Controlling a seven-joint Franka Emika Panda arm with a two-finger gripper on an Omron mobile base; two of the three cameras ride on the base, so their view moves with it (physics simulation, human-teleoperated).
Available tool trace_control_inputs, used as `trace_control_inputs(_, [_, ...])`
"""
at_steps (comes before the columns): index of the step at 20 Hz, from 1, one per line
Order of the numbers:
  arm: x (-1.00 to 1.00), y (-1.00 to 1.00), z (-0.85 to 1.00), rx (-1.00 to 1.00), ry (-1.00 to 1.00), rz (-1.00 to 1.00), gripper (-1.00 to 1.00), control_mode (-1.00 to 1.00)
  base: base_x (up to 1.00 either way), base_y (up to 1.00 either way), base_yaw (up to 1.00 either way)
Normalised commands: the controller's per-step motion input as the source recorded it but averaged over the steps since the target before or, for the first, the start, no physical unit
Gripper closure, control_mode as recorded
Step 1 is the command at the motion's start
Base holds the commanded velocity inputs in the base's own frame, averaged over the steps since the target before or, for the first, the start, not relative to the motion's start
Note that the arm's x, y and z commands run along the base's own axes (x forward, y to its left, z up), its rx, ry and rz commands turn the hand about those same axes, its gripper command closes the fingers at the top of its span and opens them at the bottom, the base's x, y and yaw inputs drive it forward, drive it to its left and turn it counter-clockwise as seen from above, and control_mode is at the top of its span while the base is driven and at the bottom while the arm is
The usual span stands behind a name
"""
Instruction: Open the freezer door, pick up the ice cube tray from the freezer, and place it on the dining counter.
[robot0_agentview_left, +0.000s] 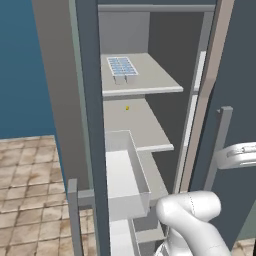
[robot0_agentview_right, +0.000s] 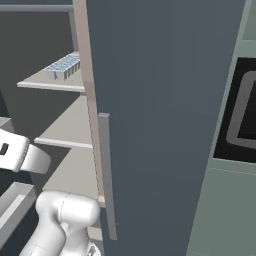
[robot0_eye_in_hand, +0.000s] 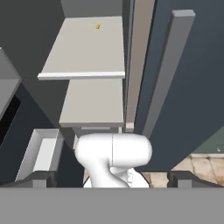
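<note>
The freezer (robot0_agentview_left: 150, 30) stands open, and its freezer door (robot0_agentview_left: 86, 100) is swung out to the left with a white door bin (robot0_agentview_left: 125, 170) on its inner face. On the top shelf lies the ice cube tray (robot0_agentview_left: 122, 66) (robot0_agentview_right: 64, 65), pale grey with light blue cubes, flat and untouched. My gripper (robot0_eye_in_hand: 113, 179) is open with nothing between its widely spread fingertips (robot0_eye_in_hand: 41, 179). It hangs outside the freezer and looks back over the lower shelves (robot0_eye_in_hand: 87, 48) and the bin (robot0_eye_in_hand: 43, 151). The dining counter is out of view.
The other slate-grey door (robot0_agentview_right: 160, 100) is closed, and its vertical bar handle (robot0_agentview_right: 107, 175) (robot0_agentview_left: 224, 135) is near the arm. A tiny yellow thing (robot0_agentview_left: 127, 107) lies on the second shelf. A black panel (robot0_agentview_right: 245, 110) sits in the pale cabinet at the right. Tiled floor (robot0_agentview_left: 30, 175) lies at the left.
</note>
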Motion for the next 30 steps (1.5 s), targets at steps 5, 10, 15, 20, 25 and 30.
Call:
trace_control_inputs(5, [0.00,0.00,0.00,0.00,0.00,0.00,-1.00,1.00,0.31,0.15,0.00])
trace_control_inputs(10, [0.00,0.00,0.00,0.00,0.00,0.00,-1.00,1.00,0.56,0.31,0.00])
trace_control_inputs(15, [0.00,0.00,0.00,0.00,0.00,0.00,-1.00,1.00,0.43,0.59,0.00])
trace_control_inputs(20, [0.00,0.25,0.06,-0.01,-0.01,0.00,-1.00,-1.00,0.17,0.39,0.00])
trace_control_inputs(25, [-0.06,0.17,0.60,-0.07,-0.10,0.00,-1.00,-1.00,0.00,0.00,0.00])
trace_control_inputs(30, [-0.01,0.00,0.67,-0.05,-0.11,0.04,-1.00,-1.00,0.00,0.00,0.00])
